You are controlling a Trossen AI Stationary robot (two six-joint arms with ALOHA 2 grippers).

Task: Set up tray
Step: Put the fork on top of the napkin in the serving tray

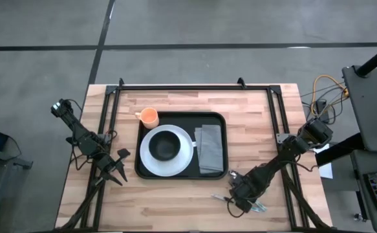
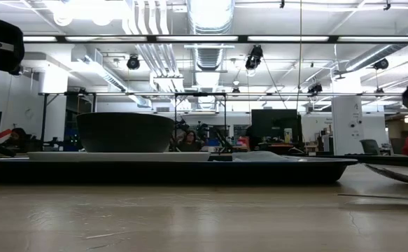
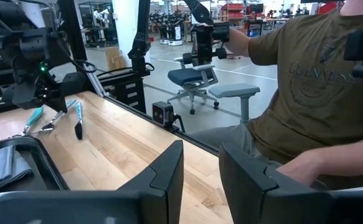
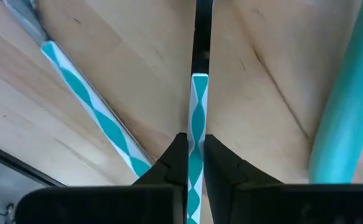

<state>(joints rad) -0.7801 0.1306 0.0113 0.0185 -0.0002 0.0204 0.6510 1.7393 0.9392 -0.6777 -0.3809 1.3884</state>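
The black tray (image 1: pixel 182 169) lies mid-table and shows edge-on in the low view (image 2: pixel 169 170). On it sits a white plate (image 1: pixel 148 162) with a black bowl (image 1: pixel 165 145) and, to the right, a folded grey napkin (image 1: pixel 209 149). An orange cup (image 1: pixel 149 117) stands in the tray's far left corner. My right gripper (image 1: pixel 240 191) is low over the table off the tray's near right corner, shut on a teal-and-white utensil (image 4: pixel 195 118). My left gripper (image 1: pixel 114 169) waits open on the table's left side (image 3: pixel 200 177). My right gripper pinches the teal-and-white handle (image 4: pixel 197 134) of a utensil between its two fingers (image 4: pixel 176 155). The fingers lie along the utensil, whose dark end (image 4: pixel 200 37) points away from them. Whether it is lifted off the wood, I cannot tell.
Two more teal-handled utensils (image 4: pixel 88 99) (image 4: pixel 343 106) lie on the wood on either side of the held one, also seen in the left wrist view (image 3: pixel 56 117). A person in an olive shirt (image 3: pixel 306 81) sits beyond the table's edge. Bare wood lies in front of the tray.
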